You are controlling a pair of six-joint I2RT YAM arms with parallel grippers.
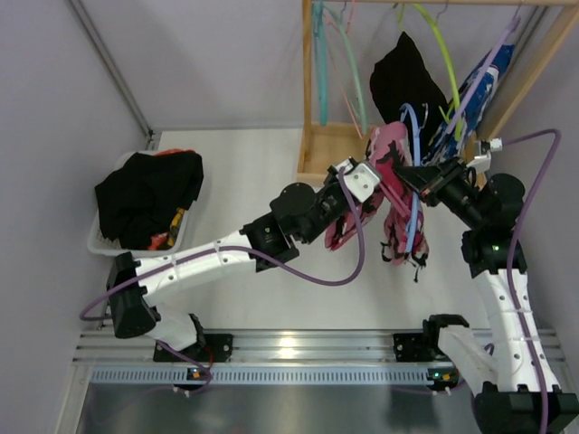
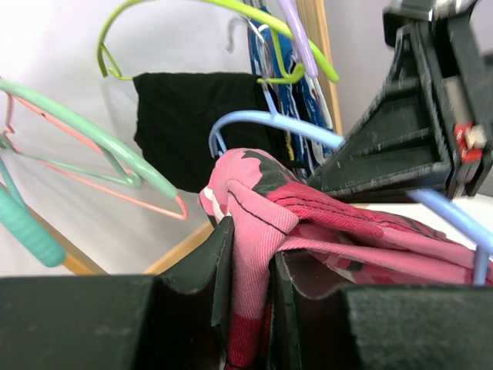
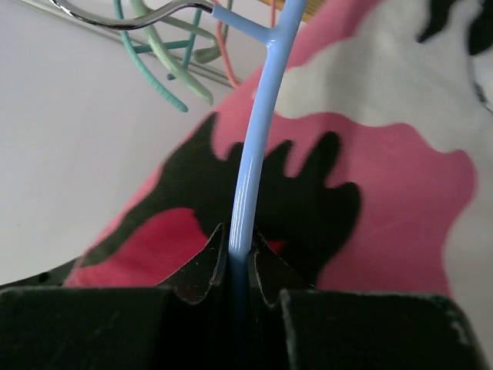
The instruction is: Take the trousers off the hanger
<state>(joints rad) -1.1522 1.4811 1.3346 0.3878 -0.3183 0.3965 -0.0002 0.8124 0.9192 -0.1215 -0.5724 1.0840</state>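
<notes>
Left arm [image 1: 194,258] is stretched high over the worktop [image 1: 244,172], reaching up and to the right, with its jaws pinched on a fold of the pink camo trousers [image 1: 396,231]. Right arm [image 1: 493,262] stands tall with the wrist bent left, jaws clamped on the light blue hanger [image 1: 413,217] those trousers hang over, near the wooden rack [image 1: 308,90]. The overhead shot kinda hides both grips, but the wrist cams show them plainly. Only overhead catches the basket [image 1: 95,242] of dark clothes far left. Black trousers [image 1: 403,81] and blue-and-white trousers [image 1: 479,95] hang at the rack.
</notes>
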